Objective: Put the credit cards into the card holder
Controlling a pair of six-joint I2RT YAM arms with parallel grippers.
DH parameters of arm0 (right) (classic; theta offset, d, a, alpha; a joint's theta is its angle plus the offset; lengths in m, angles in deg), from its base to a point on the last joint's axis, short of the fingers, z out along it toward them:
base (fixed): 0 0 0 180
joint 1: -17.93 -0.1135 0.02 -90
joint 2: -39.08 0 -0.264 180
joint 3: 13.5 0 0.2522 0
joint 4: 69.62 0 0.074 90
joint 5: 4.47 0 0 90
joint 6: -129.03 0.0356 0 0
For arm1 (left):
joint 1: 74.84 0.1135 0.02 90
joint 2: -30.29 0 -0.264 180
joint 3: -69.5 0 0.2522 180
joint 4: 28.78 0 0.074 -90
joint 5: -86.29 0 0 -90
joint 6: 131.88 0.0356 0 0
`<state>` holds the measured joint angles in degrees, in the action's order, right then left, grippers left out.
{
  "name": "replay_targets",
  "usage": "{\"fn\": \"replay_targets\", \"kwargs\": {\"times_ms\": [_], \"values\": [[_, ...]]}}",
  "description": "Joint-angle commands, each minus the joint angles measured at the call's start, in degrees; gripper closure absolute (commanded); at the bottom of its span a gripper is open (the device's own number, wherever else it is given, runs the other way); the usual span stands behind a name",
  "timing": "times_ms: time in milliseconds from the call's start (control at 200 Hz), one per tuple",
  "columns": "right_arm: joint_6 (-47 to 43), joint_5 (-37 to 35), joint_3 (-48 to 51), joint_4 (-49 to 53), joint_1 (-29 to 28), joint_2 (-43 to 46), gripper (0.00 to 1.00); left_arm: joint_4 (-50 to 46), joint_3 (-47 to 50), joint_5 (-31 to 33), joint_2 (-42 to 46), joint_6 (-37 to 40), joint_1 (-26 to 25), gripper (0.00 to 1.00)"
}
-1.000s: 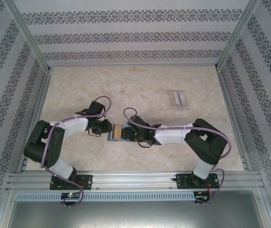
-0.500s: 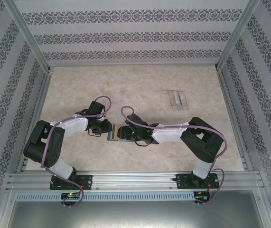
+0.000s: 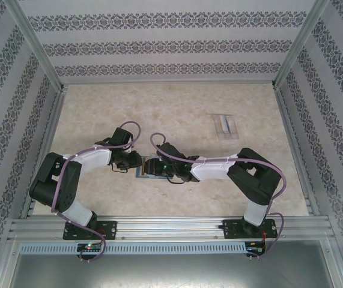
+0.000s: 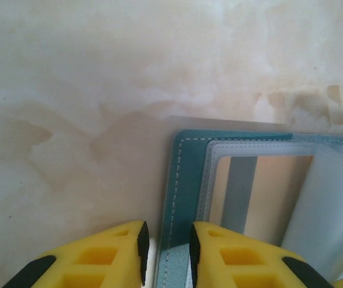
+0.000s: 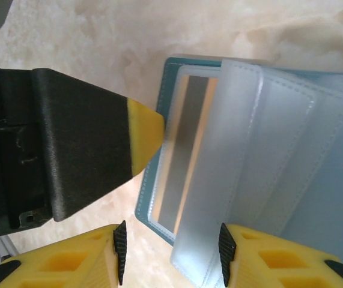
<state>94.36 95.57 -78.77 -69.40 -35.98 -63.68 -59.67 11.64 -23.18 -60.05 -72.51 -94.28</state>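
- Teal shows just left of centre in the top view: the card holder (image 3: 140,171) lies on the beige table (image 3: 177,108). The left gripper (image 3: 130,164) is at its left edge and the right gripper (image 3: 155,168) over its right part, the two very near each other. A clear stand (image 3: 225,126) sits well apart at the upper right.
- From the left wrist, the opened holder takes the lower right of the frame, and a tan card (image 4: 276,192) with a grey stripe sits behind its clear pocket window. At the bottom edge our left jaws stand a narrow gap apart and straddle the stitched border, one yellow fingertip (image 4: 108,255) over bare table and the other over the cover. We see nothing clamped.
- From the right wrist, the right jaws stand moderately apart at the bottom of the frame, empty, with the holder's frosted inner sleeves (image 5: 249,150) between them. The left arm's fingertip touches the holder's left border at centre left.
- We judge three risks. If the right jaws nip a sleeve and pull, the light holder could slide or lift, since the left fingertip seems merely to pin it. The pocketed card could then slip out. The grippers are also close enough to knock each other.
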Motion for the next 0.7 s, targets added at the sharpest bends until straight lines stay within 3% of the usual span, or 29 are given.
{"fn": "replay_targets", "kwargs": {"times_ms": [0,699], "values": [[-0.20,1.01,-1.27,-1.66,-0.54,-0.98,0.52,-1.07,0.68,-2.23,0.25,0.57,-0.58,0.73],[-1.12,0.39,-0.26,-2.01,-0.49,-0.69,0.46,0.43,0.88,-2.58,0.28,-1.45,-0.13,0.67]]}}
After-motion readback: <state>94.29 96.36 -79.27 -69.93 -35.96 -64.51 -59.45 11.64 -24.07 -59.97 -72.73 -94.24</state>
